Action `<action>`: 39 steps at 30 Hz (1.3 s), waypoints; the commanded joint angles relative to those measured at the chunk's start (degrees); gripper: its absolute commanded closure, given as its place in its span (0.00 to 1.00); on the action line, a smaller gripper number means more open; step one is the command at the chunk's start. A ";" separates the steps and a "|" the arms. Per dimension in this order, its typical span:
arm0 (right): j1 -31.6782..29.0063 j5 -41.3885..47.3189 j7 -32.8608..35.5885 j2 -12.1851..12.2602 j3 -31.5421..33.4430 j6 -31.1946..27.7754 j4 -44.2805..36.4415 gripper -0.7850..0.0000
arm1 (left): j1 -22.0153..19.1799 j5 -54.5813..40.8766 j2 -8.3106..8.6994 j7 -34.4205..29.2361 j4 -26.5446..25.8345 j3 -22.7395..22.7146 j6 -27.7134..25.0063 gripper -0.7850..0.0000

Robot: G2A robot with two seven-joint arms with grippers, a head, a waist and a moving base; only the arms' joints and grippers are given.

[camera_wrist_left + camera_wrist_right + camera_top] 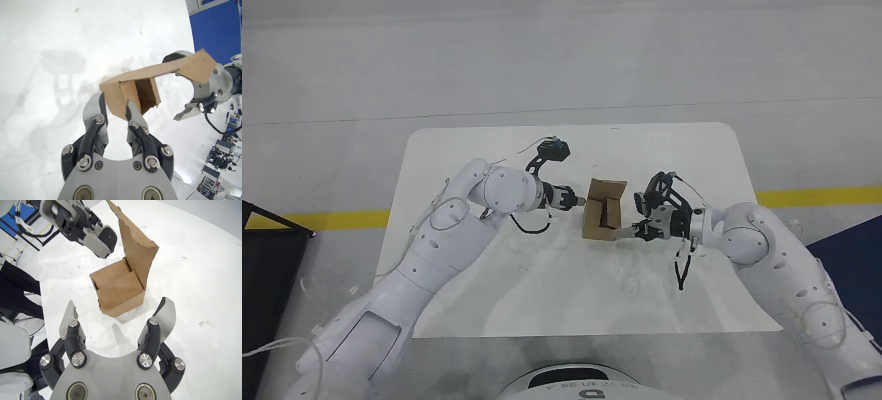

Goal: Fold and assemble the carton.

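The right claw (117, 301) is spread wide and holds nothing, its fingers clear of the carton (121, 289) just ahead. The brown carton stands near the middle of the desk (189, 285), with one long flap raised upright and the smaller flaps folded in. On its far side the left claw (115, 98) hangs partly spread, close beside the carton, gripping nothing.

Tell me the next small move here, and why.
Probably the right tool should move in on the carton while the left tool backs away: the flap stands upright, leaving the top uncovered, and the right tool is open beside the carton, touching nothing.
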 commanded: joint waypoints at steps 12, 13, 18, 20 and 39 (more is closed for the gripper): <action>3.81 -14.03 -7.88 -1.27 -3.34 -2.63 0.81 0.00 | 11.59 4.10 4.57 -0.96 -9.19 -13.44 0.72 0.00; 3.89 -15.36 -7.91 -1.33 -3.72 -2.95 0.92 0.00 | 11.92 4.43 4.67 0.40 -9.37 -14.13 0.99 0.00; 4.51 -22.02 -9.09 -2.00 -6.01 0.47 1.51 0.00 | 10.85 5.28 4.38 6.65 -7.53 -14.19 1.18 0.00; 4.99 -24.49 -10.91 -2.32 -6.80 1.25 2.07 0.00 | 9.88 4.83 4.12 7.31 -6.14 -13.48 0.94 0.00; 13.38 -35.65 -19.40 -6.25 -16.77 -3.51 7.76 0.00 | 3.76 2.43 2.59 5.39 1.14 -7.96 -5.45 0.00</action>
